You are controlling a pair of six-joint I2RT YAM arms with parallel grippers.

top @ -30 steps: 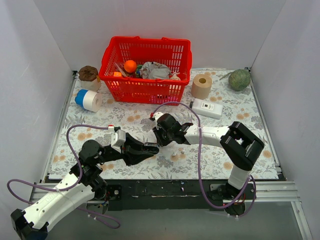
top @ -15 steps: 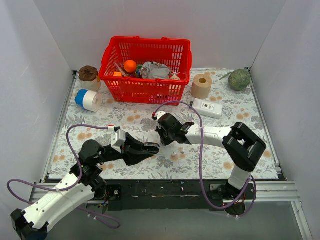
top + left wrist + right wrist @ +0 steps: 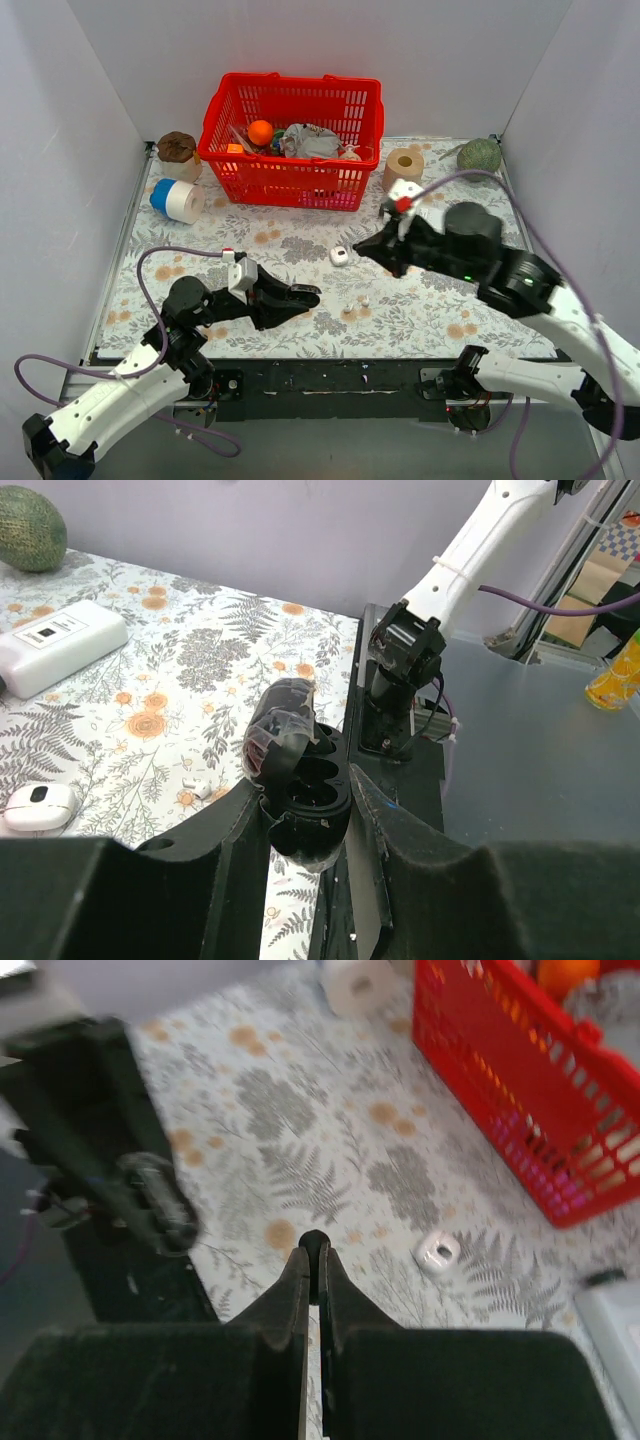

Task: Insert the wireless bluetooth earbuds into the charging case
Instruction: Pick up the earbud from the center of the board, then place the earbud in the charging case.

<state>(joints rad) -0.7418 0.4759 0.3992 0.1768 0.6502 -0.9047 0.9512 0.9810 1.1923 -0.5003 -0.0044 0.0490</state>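
My left gripper (image 3: 297, 296) is shut on an open black charging case (image 3: 305, 792), lid tilted back and both sockets showing, raised over the table's front middle. My right gripper (image 3: 372, 246) is lifted above the table to the right, its jaws pinched on a tiny black earbud (image 3: 315, 1241) at the tips. Two white earbuds (image 3: 364, 298) (image 3: 347, 314) lie on the floral cloth between the grippers; one shows in the left wrist view (image 3: 200, 790). A small white oval case (image 3: 339, 256) lies shut on the cloth, also in the right wrist view (image 3: 437, 1253).
A red basket (image 3: 290, 180) of odds and ends stands at the back. A paper roll (image 3: 403, 172), a green melon (image 3: 479, 157), a blue-and-white tape roll (image 3: 177, 200) and a brown lump (image 3: 177, 148) ring the back. A white box (image 3: 55, 645) lies behind my right arm.
My right arm has lifted and swung right, away from the black case, with the black earbud in its tips. The white case it covered now shows. The left arm has held still.
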